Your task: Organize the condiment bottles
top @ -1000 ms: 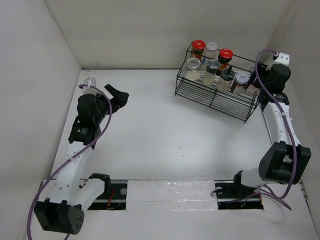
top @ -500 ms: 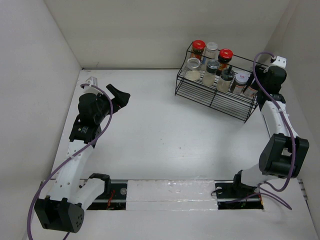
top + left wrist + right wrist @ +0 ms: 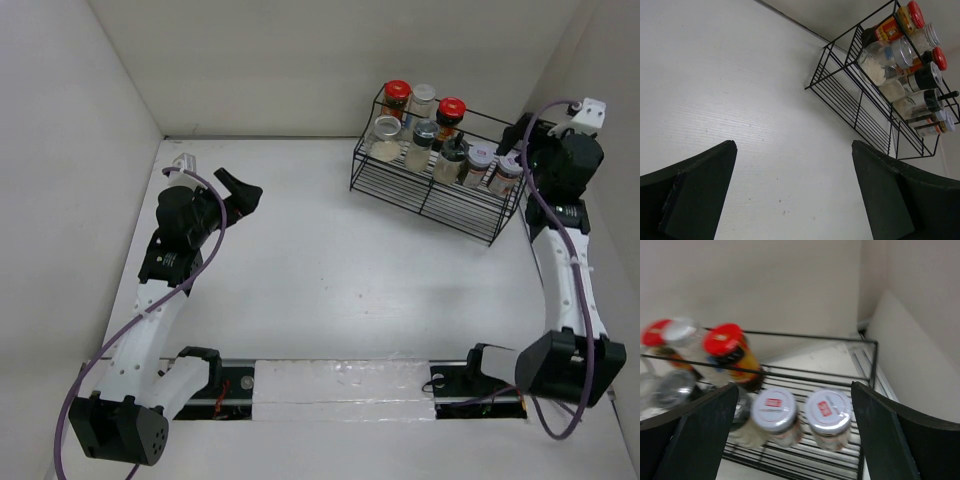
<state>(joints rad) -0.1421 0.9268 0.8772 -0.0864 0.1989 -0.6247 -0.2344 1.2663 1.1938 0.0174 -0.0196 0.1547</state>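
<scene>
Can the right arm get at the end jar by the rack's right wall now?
Probably yes. The right tool is open above the black wire rack, and that small glass jar with the red-stickered silver lid stands uncovered below it. The similar jar close beside it leaves little room.

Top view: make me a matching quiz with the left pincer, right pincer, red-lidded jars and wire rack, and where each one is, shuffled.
1. left pincer
2. right pincer
3. red-lidded jars
4. wire rack

A. back row of the wire rack
B. open, at the wire rack's right end
C. far right part of the table
D. open, over the table's left side

Pairs: 1-D, 2-B, 3-A, 4-C
</scene>
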